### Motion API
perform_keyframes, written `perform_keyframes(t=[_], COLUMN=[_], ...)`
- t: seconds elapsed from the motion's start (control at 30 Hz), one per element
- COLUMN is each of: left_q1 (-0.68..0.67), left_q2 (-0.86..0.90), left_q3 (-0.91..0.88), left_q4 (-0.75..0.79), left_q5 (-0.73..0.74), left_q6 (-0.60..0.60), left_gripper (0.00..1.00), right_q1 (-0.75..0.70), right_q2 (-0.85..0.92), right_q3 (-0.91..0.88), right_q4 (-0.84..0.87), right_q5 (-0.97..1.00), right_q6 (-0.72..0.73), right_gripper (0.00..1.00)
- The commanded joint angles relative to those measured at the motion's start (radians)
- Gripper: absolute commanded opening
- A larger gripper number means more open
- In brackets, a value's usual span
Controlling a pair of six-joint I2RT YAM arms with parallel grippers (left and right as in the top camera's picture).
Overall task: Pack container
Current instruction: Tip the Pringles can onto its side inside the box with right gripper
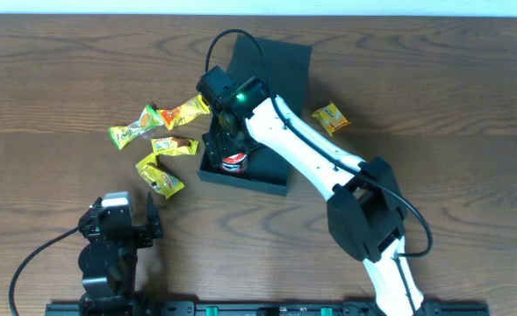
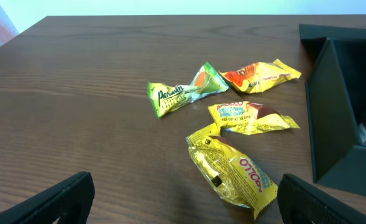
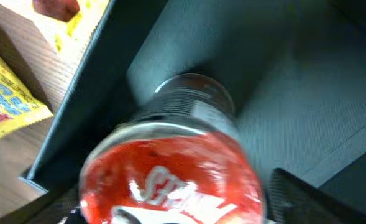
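Down inside the container (image 1: 267,183) with the right gripper (image 1: 232,151), closing on a red can (image 1: 234,162), fingers still wide apart on both sides of it in the right wrist view. Blurred there, that can, tilted, silver end toward the dark floor of the box, red side up at the lens.

Sitting mid-table, the container, near wall toward the robot, hinged flap lid (image 1: 276,61) thrown open and lying flat on the far side. Right arm stretched across it from the robot's right.

Over to the left gripper (image 2: 186,179): parked low at the near left edge of the table (image 1: 47,70), fingers spread wide, holding nothing.

Ahead of it, 4 snack packets loose on the wood, just left of the box. Green packet (image 2: 183,93) farthest left, orange packet (image 2: 260,74) beside it and nearest the flap, yellow-and-brown packet (image 2: 251,117) below those 2, crumpled yellow packet (image 2: 232,174) closest to the left gripper. None touching the box.

And 1 more, a small yellow packet (image 1: 330,117), alone on the other side, just right of the flap lid.
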Motion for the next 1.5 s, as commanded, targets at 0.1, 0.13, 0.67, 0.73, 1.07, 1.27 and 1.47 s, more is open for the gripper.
perform_keyframes(t=[0.1, 0.13, 0.67, 0.73, 1.07, 1.27, 1.47], left_q1=[0.006, 0.006, 0.006, 0.006, 0.006, 0.006, 0.006], left_q2=[-0.006, -0.006, -0.006, -0.006, -0.006, -0.006, -0.006], left_q3=[-0.020, -0.020, -0.020, -0.020, -0.020, -0.020, -0.020], left_q4=[-0.005, -0.005, -0.005, -0.005, -0.005, -0.005, -0.005], left_q5=[0.000, 0.000, 0.000, 0.000, 0.000, 0.000, 0.000], left_q6=[-0.015, -0.015, -0.015, -0.014, -0.015, -0.015, -0.015], left_gripper=[0.95, 0.95, 0.95, 0.95, 0.95, 0.95, 0.95], right_q1=[-0.012, -0.018, -0.196, -0.212, -0.226, -0.226, -0.227], right_q2=[0.008, 0.008, 0.008, 0.008, 0.009, 0.009, 0.009], right_q3=[0.000, 0.000, 0.000, 0.000, 0.000, -0.001, -0.001], right_q4=[0.027, 0.027, -0.078, -0.098, -0.160, -0.156, -0.112], right_q5=[-0.123, -0.146, -0.425, -0.448, -0.460, -0.475, -0.495], right_q6=[0.006, 0.006, -0.006, -0.013, 0.085, 0.184, 0.277], right_gripper=[0.72, 0.71, 0.68, 0.69, 0.65, 0.62, 0.60])
